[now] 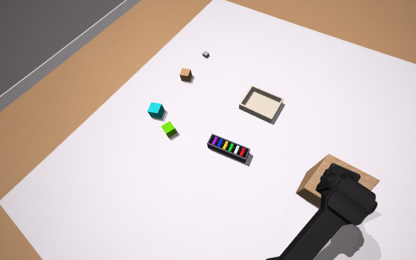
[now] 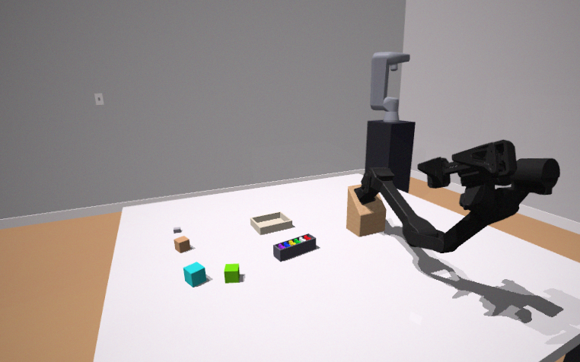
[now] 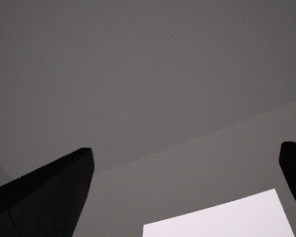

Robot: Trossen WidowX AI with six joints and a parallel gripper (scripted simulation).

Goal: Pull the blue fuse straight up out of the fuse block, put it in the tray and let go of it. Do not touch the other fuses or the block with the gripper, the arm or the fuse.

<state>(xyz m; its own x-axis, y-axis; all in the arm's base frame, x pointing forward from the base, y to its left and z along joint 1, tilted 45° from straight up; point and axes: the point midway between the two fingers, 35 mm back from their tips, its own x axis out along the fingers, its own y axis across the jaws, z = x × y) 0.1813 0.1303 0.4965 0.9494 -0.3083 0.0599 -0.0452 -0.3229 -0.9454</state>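
Black, the claw [image 3: 183, 206] is spread wide and holds nothing. The blue fuse [image 1: 219, 142] stands upright in the dark rectangular fuse block [image 1: 229, 157], well apart from it.

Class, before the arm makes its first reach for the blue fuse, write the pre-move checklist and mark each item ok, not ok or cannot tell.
1. Gripper open, nothing between the fingers: ok.
2. Blue fuse seated in the fuse block, second from the purple end: ok.
3. Tray holds nothing: ok.
4. Arm well away from the block: ok.
5. Four cubes, cyan cube included, away from the block-to-tray path: ok.
6. Gripper lined up above the fuse: not ok.
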